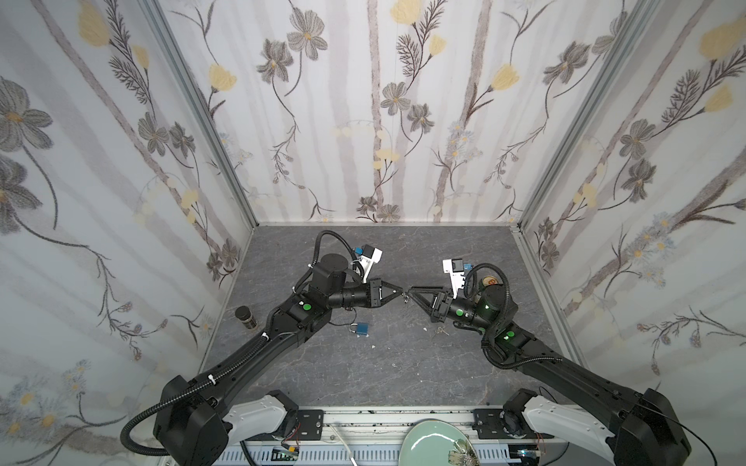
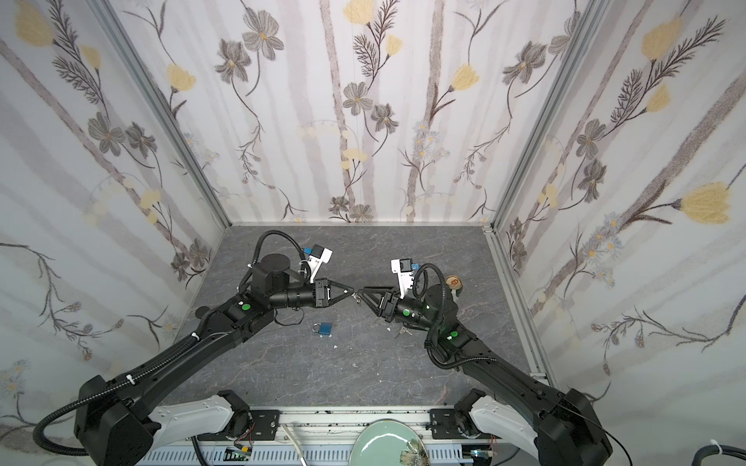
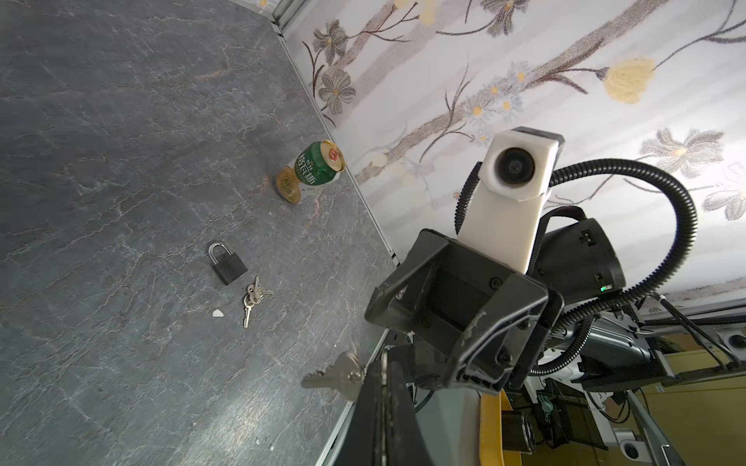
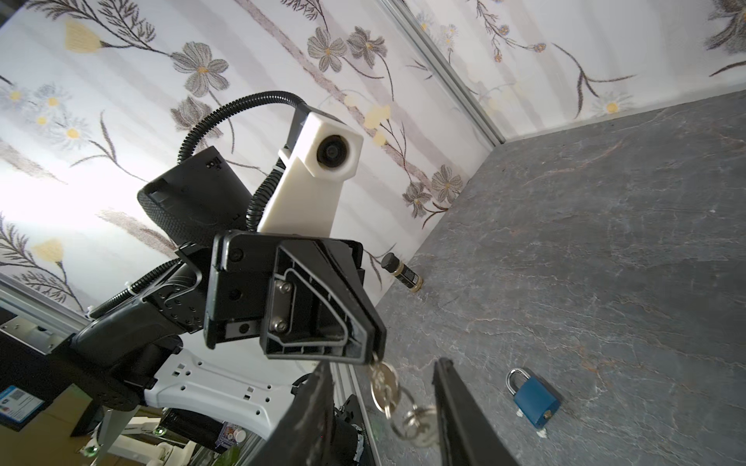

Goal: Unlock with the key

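Note:
My left gripper (image 1: 401, 291) is shut on a silver key (image 3: 335, 377), whose blade sticks out beside the jaws (image 3: 381, 363). In the right wrist view that key (image 4: 383, 383) hangs from the left fingertip, with a ring and a second key (image 4: 420, 423) below it. My right gripper (image 4: 383, 363) is open, one finger on each side of the hanging keys, and meets the left gripper tip to tip (image 1: 409, 294). A blue padlock (image 1: 362, 329) lies on the floor below the left gripper. A black padlock (image 3: 227, 264) lies shut near the right arm.
A loose bunch of keys (image 3: 252, 298) lies by the black padlock. A green can (image 3: 315, 171) stands near the right wall and a dark jar (image 1: 246, 318) by the left wall. A pale green plate (image 1: 436, 441) sits at the front rail. Small white scraps (image 1: 373, 346) dot the grey floor.

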`<state>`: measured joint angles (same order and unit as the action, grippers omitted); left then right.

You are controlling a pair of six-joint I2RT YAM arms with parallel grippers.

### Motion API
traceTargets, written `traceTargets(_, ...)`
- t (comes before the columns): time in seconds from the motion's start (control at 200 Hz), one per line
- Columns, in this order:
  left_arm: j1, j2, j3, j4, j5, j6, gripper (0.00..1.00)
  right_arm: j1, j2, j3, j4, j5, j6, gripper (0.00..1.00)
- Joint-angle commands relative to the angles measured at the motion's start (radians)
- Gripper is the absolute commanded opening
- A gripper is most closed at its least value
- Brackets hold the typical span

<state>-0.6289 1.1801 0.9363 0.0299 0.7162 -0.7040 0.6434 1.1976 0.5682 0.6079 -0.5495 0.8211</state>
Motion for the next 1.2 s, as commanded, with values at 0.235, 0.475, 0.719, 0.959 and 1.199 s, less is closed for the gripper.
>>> traceTargets(0.235, 0.0, -0.002, -0.008, 0.086, 0.026, -0.028, 0.0, 0.014, 0.037, 0.011, 0.107, -0.116, 0.024, 0.26)
traceTargets(0.475, 0.0, -0.004, -0.012, 0.094, 0.031, -0.029, 0.0, 0.016, 0.063, 0.018, 0.127, -0.142, 0.032, 0.09)
traceTargets(0.719, 0.001, -0.013, -0.021, 0.095, -0.001, -0.039, 0.42, 0.015, 0.064, 0.013, 0.131, -0.135, 0.02, 0.0)
traceTargets(0.959, 0.062, -0.098, -0.081, 0.047, -0.142, -0.088, 0.66, 0.012, 0.005, -0.017, 0.061, -0.033, -0.02, 0.0)
traceTargets(1.199, 0.104, -0.167, -0.099, -0.225, -0.336, -0.092, 0.69, 0.001, -0.049, -0.035, -0.053, 0.09, -0.068, 0.0)
